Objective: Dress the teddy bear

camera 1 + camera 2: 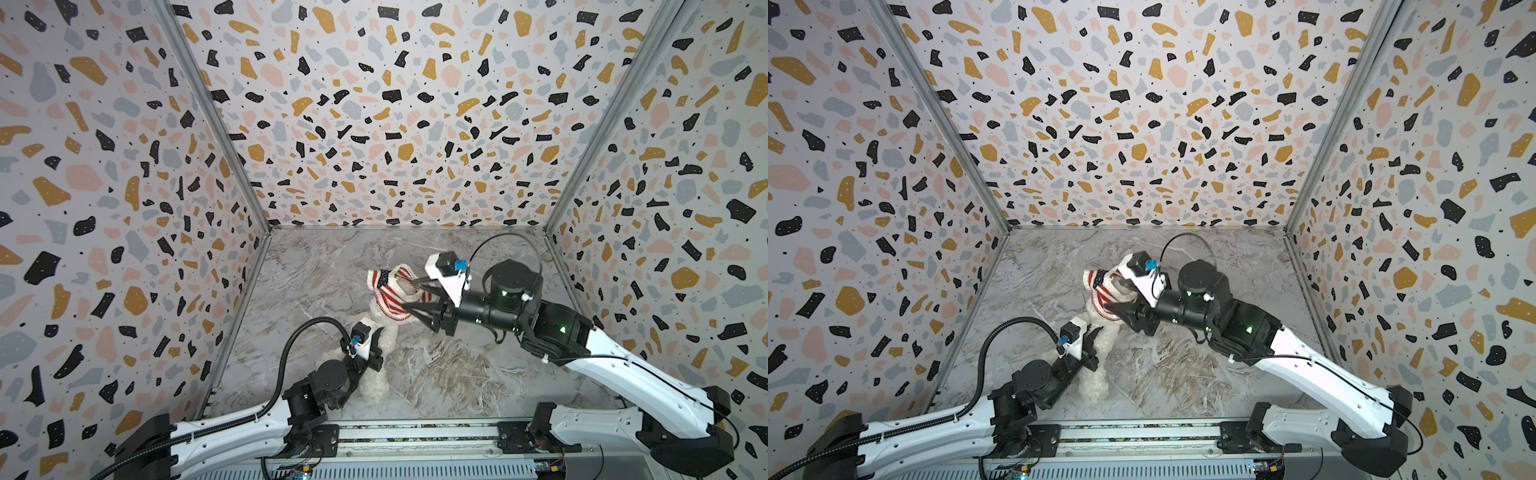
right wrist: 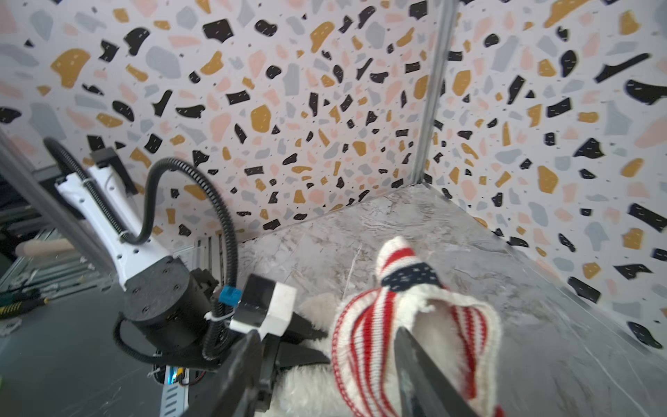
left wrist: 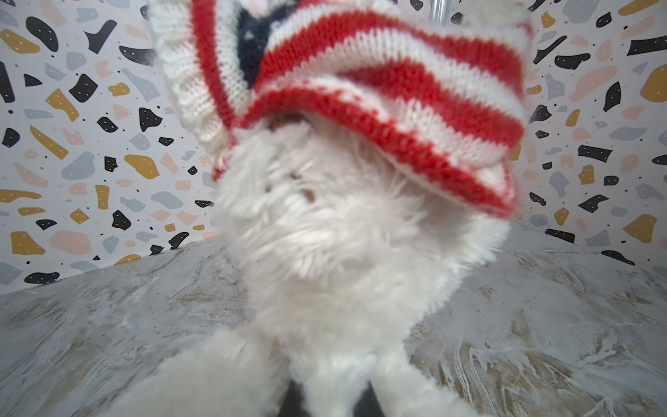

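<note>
Sweater (image 3: 379,90) caps teddy bear (image 3: 325,234), clamped in left end effector (image 1: 376,338). Right end effector (image 1: 411,296) half-wide, astride sweater. Next, likely: pinch, draw toward left end effector.

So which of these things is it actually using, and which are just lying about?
In use: teddy bear, knitted sweater, left claw gripping the bear, right claw open at the sweater.
Just about: marble table, patterned walls, wooden stick beyond the table.

Colour survey: enclosure and contents.
Teddy bear (image 3: 343,234) fluffy white throughout. Sweater (image 3: 379,83) knitted in red and white stripes, one navy patch with white stars, cream ribbed edging. Tabletop (image 1: 436,374) grey marble with brownish veining. Walls (image 1: 374,104) pale terrazzo print: black, mustard, pink and grey-blue flecks. Arms (image 1: 648,386) white shells, black joints.
</note>
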### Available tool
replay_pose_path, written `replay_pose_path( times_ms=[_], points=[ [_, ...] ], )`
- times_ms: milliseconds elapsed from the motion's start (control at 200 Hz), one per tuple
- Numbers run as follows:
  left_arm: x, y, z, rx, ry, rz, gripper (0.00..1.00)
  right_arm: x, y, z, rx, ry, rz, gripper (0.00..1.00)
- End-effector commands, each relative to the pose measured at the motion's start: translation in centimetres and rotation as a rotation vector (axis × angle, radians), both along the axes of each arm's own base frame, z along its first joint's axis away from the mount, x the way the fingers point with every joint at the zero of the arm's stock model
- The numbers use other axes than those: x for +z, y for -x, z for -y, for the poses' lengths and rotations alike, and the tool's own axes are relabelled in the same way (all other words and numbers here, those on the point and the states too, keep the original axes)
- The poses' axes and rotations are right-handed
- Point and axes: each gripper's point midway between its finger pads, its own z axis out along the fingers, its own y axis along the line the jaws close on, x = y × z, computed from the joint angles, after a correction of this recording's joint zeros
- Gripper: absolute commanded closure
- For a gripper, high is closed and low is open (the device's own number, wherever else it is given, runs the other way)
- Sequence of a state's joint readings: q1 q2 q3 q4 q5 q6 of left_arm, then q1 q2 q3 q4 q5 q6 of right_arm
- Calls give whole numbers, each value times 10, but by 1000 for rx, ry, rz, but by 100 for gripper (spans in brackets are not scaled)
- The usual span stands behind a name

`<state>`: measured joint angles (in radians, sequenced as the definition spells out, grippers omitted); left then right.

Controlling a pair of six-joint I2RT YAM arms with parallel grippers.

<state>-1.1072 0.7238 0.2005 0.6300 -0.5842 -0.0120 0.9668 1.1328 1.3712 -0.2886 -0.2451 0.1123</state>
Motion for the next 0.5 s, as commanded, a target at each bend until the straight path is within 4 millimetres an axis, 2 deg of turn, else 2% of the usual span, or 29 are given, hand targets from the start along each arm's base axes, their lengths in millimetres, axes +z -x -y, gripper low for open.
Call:
replay_pose_path(
  times_ms=[0,90,215,380,496],
  points=[
    [22,2,-2,-3,65,59,100,-6,-23,9,-37,38,-165,52],
    [23,2,1,-13,51,59,100,-19,-49,12,-99,120,-200,61],
    [23,2,2,-15,44,59,100,-37,-65,7,-109,221,-228,67],
    [20,0,3,-9,28,53,100,-65,-75,2,-102,311,-264,71],
    [19,0,4,-11,25,50,100,-76,-77,3,-104,346,-272,74]
  ],
)
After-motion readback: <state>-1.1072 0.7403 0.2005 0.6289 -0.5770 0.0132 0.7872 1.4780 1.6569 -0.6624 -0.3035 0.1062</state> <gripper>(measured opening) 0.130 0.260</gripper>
